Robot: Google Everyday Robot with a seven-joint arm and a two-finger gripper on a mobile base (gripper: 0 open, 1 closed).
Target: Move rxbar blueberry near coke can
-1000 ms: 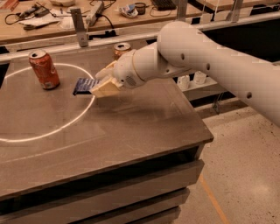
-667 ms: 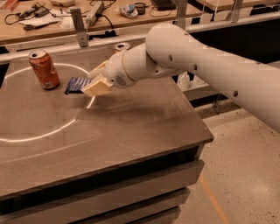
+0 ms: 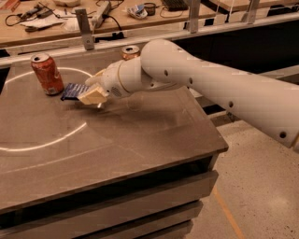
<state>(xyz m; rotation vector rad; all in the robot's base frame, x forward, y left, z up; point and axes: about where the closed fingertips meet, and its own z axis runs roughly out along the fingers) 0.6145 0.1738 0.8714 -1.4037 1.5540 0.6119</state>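
Observation:
The coke can (image 3: pixel 46 73), red-orange with a silver top, stands upright at the far left of the grey table (image 3: pixel 131 140). The rxbar blueberry (image 3: pixel 74 91), a flat dark-blue wrapper, is held just to the right of the can, close to it and low over the tabletop. My gripper (image 3: pixel 89 94) is shut on the bar's right end, its cream fingers (image 3: pixel 92 96) pinching it. The white arm reaches in from the right. Whether the bar touches the table cannot be told.
A gold-orange can (image 3: pixel 130 52) stands at the table's far edge, partly behind my arm. A white ring of light is reflected on the tabletop. A cluttered workbench (image 3: pixel 117 14) runs behind a metal rail. The table's front and right edges drop to the floor.
My gripper has carried the blue bar leftward, from mid-table to right beside the coke can. The cans have not moved.

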